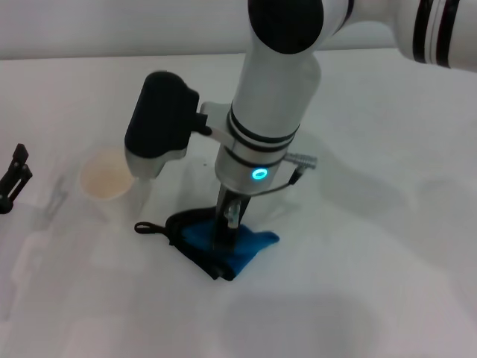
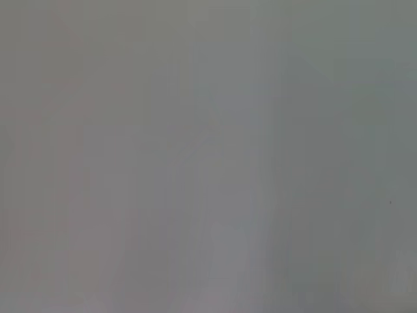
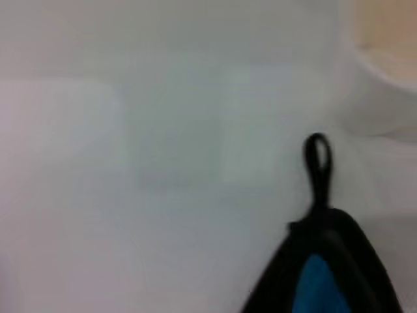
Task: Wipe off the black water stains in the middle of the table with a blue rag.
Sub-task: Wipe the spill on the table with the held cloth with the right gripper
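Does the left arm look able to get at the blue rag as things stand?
Probably not easily. The left end effector sits at the table's left edge, and the right end effector is already planted on the blue rag, crowding any approach.

The right wrist view shows the white tabletop (image 3: 130, 163), plain and smooth across most of the picture. The blue rag (image 3: 319, 287) lies on it, only partly in view: a patch of bright blue cloth framed by wide black edging. A short black loop (image 3: 317, 163) sticks out from the rag's corner, flat on the tabletop. Just beyond the loop stands a pale cup (image 3: 384, 59), cut off by the picture's border.
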`<state>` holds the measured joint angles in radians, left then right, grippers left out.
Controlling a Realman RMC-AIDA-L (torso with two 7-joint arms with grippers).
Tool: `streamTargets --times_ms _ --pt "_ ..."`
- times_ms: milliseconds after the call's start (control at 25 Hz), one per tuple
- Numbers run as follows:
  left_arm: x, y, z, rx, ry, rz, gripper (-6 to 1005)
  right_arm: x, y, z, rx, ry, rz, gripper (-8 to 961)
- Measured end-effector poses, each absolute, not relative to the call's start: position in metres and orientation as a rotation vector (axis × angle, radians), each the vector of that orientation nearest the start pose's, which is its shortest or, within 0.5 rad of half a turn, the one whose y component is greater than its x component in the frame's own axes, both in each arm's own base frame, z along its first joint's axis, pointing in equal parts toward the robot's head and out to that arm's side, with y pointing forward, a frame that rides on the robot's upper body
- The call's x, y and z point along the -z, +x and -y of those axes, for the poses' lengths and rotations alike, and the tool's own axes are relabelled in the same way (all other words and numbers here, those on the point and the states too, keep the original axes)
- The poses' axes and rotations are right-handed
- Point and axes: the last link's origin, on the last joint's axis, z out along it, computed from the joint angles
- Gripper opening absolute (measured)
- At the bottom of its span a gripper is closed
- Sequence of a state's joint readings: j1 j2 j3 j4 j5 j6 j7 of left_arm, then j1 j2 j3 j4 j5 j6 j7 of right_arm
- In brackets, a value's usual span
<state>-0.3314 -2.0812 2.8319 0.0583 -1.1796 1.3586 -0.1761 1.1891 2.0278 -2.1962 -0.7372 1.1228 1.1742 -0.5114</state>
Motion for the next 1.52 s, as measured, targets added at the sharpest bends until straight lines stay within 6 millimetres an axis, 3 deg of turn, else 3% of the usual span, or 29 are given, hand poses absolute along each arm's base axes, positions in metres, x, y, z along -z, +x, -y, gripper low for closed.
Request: streamTargets --times_ms 280,960,1200,1520 --pt "0.022 -0.349 -0.272 0.676 -1.733 0.458 887 0.126 0.116 -0.386 0.856 -2.709 -0.414 36" --pt "0.022 -0.349 -0.273 0.676 -1.728 0.461 888 0.106 0.14 -0.425 0.847 -2.484 -0.403 34" --pt "0.022 -0.35 -0.273 0.667 -1.73 0.468 887 0.101 0.148 -0.428 0.865 -2.458 -0.425 34" --pt "0.024 -0.35 -0.275 0.661 -1.738 0.472 888 0.117 0.136 -0.408 0.829 -2.6 -0.434 33"
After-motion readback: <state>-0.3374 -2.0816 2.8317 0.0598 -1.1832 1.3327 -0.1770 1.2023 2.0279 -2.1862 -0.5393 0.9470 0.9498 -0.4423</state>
